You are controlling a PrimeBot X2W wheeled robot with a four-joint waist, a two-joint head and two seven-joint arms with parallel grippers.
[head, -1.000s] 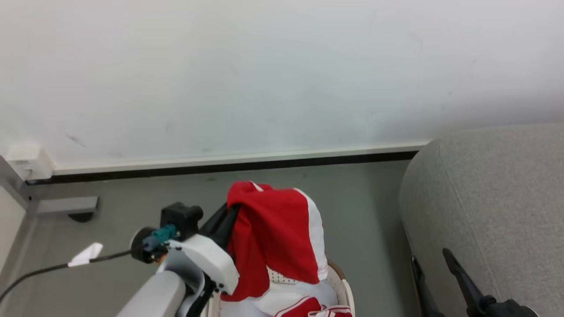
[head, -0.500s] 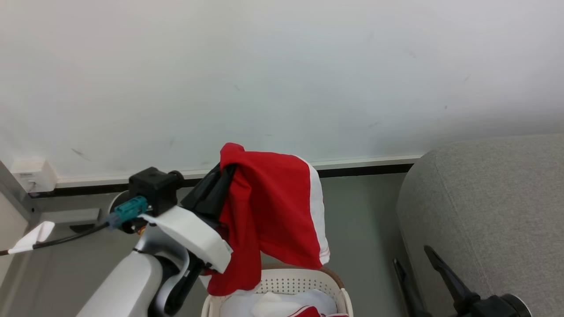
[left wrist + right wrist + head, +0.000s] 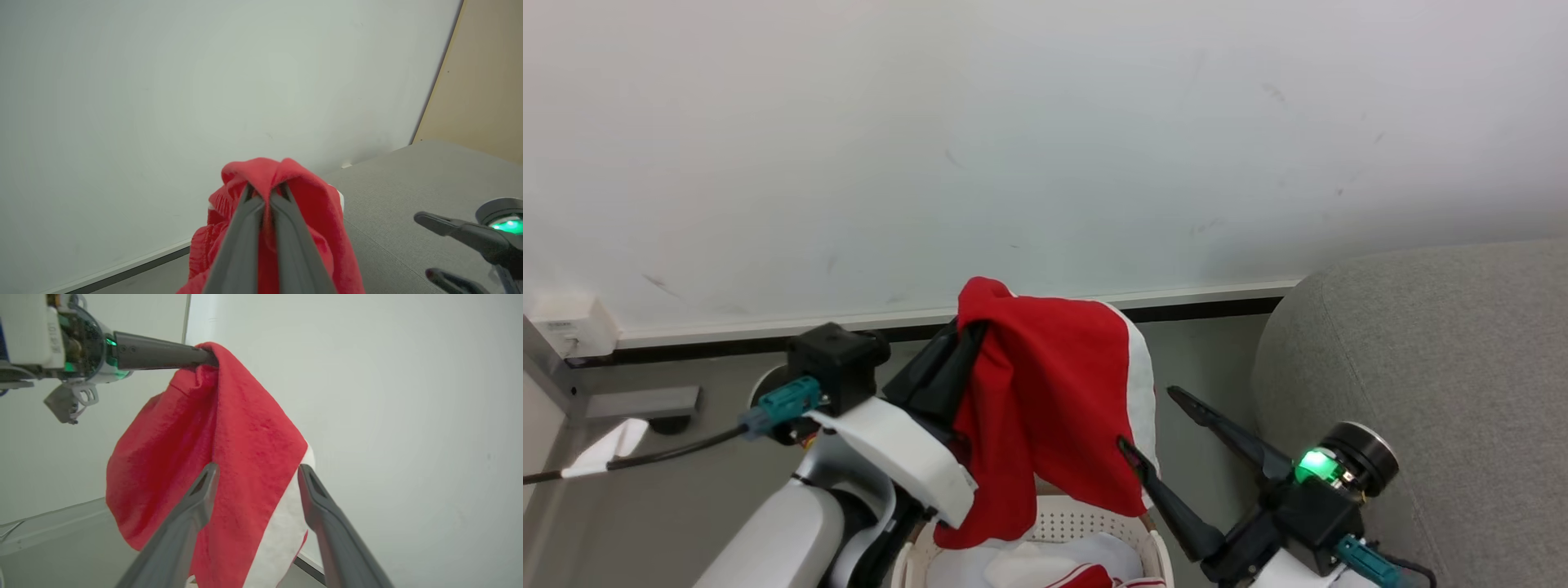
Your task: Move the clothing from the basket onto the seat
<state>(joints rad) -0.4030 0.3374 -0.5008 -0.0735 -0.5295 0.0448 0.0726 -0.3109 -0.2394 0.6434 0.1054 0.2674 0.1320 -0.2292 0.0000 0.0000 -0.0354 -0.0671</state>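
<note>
Grip: left gripper [image 3: 972,331] clamped shut on top fold of red garment [image 3: 1054,408]. High pinch lets cloth drape free above basket [image 3: 1086,516]. Lower hem near rim, contact unclear.
Right gripper [image 3: 1147,418]: jaws spread wide, holding nothing, fingers flanking hanging cloth by white panel. Probably positioned for second hold to steady drape.
Seat [image 3: 1421,351] to right, apart from garment.
More red-white fabric [image 3: 1086,578] lies in basket.
Judgement: lift done, transfer to seat not yet.
</note>
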